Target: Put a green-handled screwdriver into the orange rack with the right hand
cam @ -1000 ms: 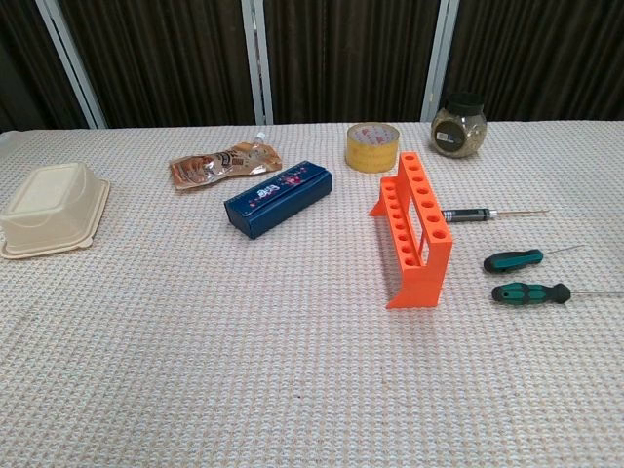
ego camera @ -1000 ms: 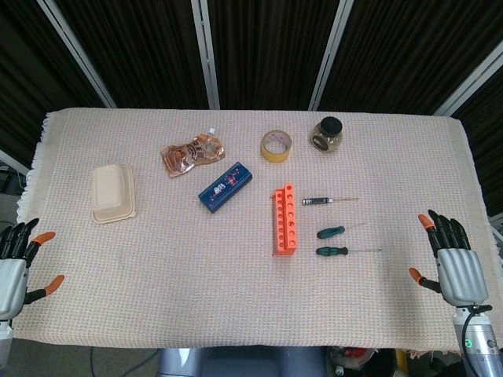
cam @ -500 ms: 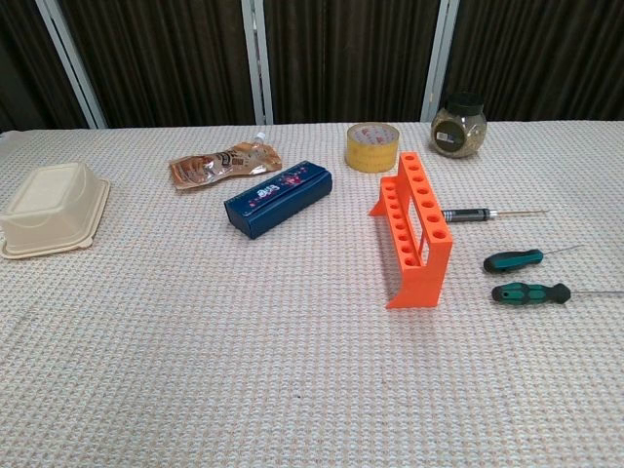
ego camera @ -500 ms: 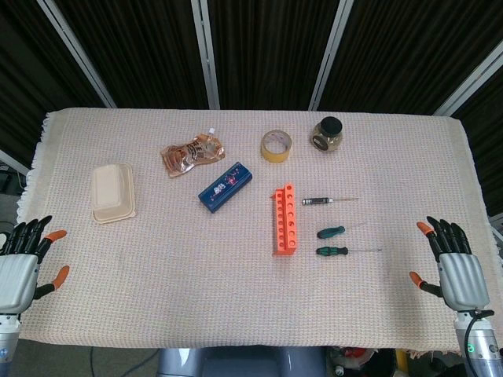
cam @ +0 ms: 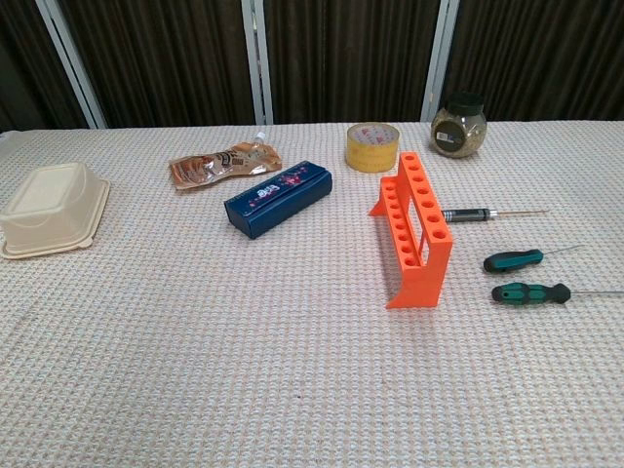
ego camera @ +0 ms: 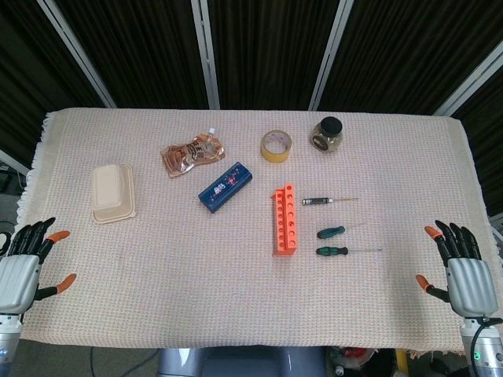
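Note:
The orange rack (ego camera: 284, 221) (cam: 414, 229) stands upright mid-table with its row of holes on top. Just right of it lie two green-handled screwdrivers: a shorter one (ego camera: 331, 232) (cam: 513, 260) and a darker one (ego camera: 332, 251) (cam: 531, 292) nearer the front. A thin black-handled screwdriver (ego camera: 317, 201) (cam: 466, 214) lies behind them. My right hand (ego camera: 464, 269) hovers open at the table's front right corner, well away from the screwdrivers. My left hand (ego camera: 23, 261) is open off the front left edge. Neither hand shows in the chest view.
At the back are a yellow tape roll (ego camera: 277, 145), a dark-lidded jar (ego camera: 328, 134) and a brown snack pouch (ego camera: 192, 153). A blue box (ego camera: 225, 187) lies left of the rack, a beige lidded container (ego camera: 112, 193) further left. A woven cloth (ego camera: 173, 267) covers the table.
Both hands have drifted: the right one higher and slightly outward toward the front right corner, the left one lower after a small shift. The objects on the table have not moved.

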Tool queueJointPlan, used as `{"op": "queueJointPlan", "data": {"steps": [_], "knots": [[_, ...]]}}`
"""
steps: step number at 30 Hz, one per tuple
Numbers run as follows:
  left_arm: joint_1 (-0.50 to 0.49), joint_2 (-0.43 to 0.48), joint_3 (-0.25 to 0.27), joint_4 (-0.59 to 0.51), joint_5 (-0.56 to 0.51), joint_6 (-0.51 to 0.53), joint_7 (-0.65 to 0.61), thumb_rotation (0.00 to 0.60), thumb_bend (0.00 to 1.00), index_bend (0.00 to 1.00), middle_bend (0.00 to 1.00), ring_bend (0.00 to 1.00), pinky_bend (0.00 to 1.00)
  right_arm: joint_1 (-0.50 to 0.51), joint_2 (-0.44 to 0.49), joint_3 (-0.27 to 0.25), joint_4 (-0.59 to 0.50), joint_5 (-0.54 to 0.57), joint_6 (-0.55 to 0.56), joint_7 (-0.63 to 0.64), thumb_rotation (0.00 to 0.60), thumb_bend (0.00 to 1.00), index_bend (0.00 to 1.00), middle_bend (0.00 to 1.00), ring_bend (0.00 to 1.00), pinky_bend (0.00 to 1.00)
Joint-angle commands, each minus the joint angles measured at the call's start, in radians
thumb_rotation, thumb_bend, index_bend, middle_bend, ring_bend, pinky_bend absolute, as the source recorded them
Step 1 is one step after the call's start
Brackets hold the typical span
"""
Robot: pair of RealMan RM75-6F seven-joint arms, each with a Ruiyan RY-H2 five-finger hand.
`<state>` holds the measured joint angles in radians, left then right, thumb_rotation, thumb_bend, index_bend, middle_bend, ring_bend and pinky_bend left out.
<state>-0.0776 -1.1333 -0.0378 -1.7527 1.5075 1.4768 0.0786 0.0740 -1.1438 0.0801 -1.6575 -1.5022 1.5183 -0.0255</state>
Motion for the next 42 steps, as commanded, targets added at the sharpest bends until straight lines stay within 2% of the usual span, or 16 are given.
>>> {"op": "queueJointPlan", "data": {"steps": [1,10,18,26,37,42], "knots": [[-0.004,-0.005,-0.003,0.006,0.0,0.002,0.029,0.6,0.23,0.22,0.03,0.01,0.0,0.0,-0.003,0.002,0.005,-0.006,0.008,0.006,0.6,0.12,0.16,0.09,0.0,0.01],[-0.008,0.011,-0.004,-0.022,0.016,0.013,0.046,0.6,0.24,0.23,0.03,0.01,0.0,0.01,-0.003,0.009,0.016,-0.012,-0.001,0.02,0.6,0.12,0.22,0.1,0.0,0.01],[-0.024,0.031,-0.011,-0.029,0.024,0.002,0.045,0.6,0.24,0.23,0.03,0.01,0.0,0.107,0.002,0.016,-0.015,-0.024,-0.15,0.013,0.6,0.18,0.32,0.09,0.0,0.01],[-0.042,0.062,-0.025,-0.047,0.006,-0.019,0.064,0.6,0.24,0.23,0.03,0.01,0.0,0.192,-0.068,0.03,-0.01,0.01,-0.259,-0.289,0.6,0.21,0.34,0.09,0.0,0.01],[-0.08,0.083,-0.042,-0.083,0.003,-0.054,0.103,0.6,0.24,0.23,0.03,0.01,0.0,0.278,-0.159,0.038,-0.019,0.13,-0.381,-0.563,0.6,0.25,0.32,0.09,0.0,0.01],[-0.099,0.083,-0.048,-0.09,0.0,-0.071,0.116,0.6,0.24,0.23,0.02,0.01,0.0,0.312,-0.214,0.032,0.01,0.183,-0.415,-0.675,0.6,0.27,0.32,0.09,0.0,0.01]]}}
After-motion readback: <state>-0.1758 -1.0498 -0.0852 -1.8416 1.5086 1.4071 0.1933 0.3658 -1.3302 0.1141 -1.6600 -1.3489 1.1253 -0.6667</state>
